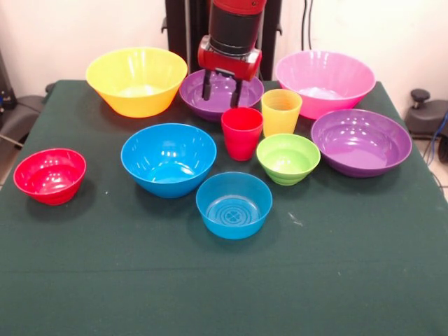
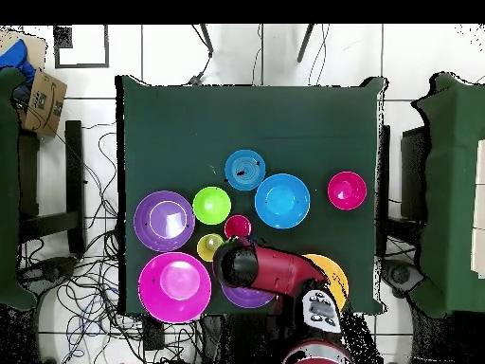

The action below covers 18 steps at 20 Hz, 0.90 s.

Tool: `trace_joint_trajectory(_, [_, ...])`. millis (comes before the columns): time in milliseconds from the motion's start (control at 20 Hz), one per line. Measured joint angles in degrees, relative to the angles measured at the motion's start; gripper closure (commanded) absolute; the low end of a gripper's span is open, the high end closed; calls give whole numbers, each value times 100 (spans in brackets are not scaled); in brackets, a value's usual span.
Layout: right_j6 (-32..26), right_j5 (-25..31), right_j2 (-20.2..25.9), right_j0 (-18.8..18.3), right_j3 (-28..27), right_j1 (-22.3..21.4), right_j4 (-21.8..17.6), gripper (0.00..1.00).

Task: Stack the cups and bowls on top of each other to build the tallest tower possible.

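Bowls and cups all sit loose on the green table (image 1: 84,280), rims up, none nested; no tower begun. Reading the front view from the camera's edge back toward the pincer.

Nearest the camera, farthest from the pincer (image 1: 222,89): small blue bowl (image 1: 234,205), close beside the medium blue bowl, free to serve as a base. Next row back: red bowl (image 1: 50,175) well off to the picture's left, medium blue bowl (image 1: 169,159), lime green bowl (image 1: 288,158), purple bowl (image 1: 361,141) at the right.

Just in front of the pincer and a little to its right: red cup (image 1: 241,132), with yellow cup (image 1: 281,111) touching or nearly touching it on its right side.

Pincer hangs over the second purple bowl (image 1: 221,94), its two dark fingers apart, open, holding nothing. Likely lined up for the red cup.

Flanking it at the back: large yellow bowl (image 1: 137,80) left, large pink bowl (image 1: 325,82) right.

In the way: the yellow cup crowds the red cup's side; the purple bowl's rim lies below the fingers.
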Motion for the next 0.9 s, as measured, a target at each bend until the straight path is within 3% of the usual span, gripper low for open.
trace_joint_trajectory(300, [0,-1,219,-188,-1,-34,63,0])
trace_joint_trajectory(900, [0,5,228,-56,-21,-33,218,0])
